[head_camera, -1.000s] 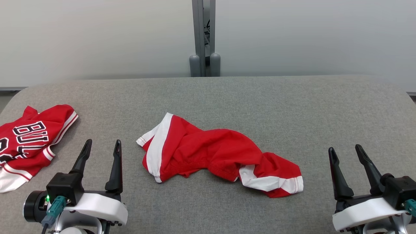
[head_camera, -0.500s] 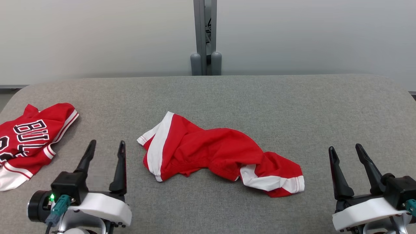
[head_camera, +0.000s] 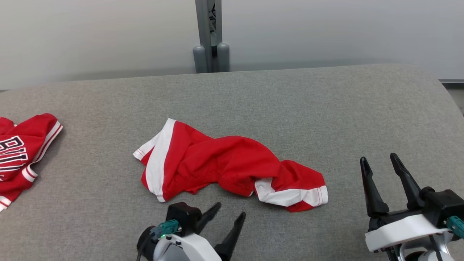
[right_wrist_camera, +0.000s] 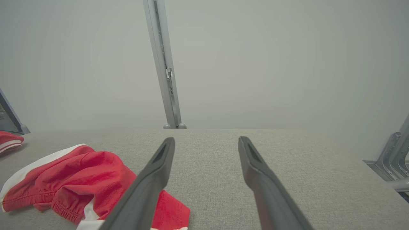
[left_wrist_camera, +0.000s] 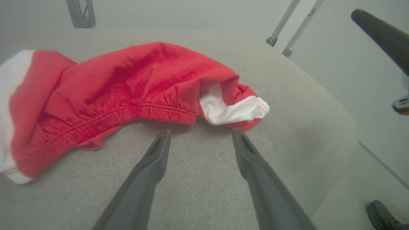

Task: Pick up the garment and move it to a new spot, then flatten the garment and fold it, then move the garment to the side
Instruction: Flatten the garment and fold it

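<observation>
The garment [head_camera: 224,168], red shorts with white side stripes, lies crumpled in the middle of the grey table [head_camera: 253,101]. My left gripper [head_camera: 230,211] is open just in front of it, fingers pointing at its near hem, a short gap away. In the left wrist view the garment [left_wrist_camera: 127,89] lies just beyond the left gripper [left_wrist_camera: 199,134], with the elastic waistband facing the fingertips. My right gripper [head_camera: 377,162] stands open at the lower right, well clear of the cloth. The right wrist view shows the garment [right_wrist_camera: 80,179] at the lower left of the open right gripper [right_wrist_camera: 206,140].
A second red piece, a jersey with black-and-white lettering [head_camera: 20,152], lies at the table's left edge. A grey post [head_camera: 208,36] stands behind the table's far edge. The table's right end curves away near my right gripper.
The left gripper has swung from the lower left toward the middle, and is still moving, now just in front of the garment. The camera has shifted, so everything sits further left. The right gripper has held still.
</observation>
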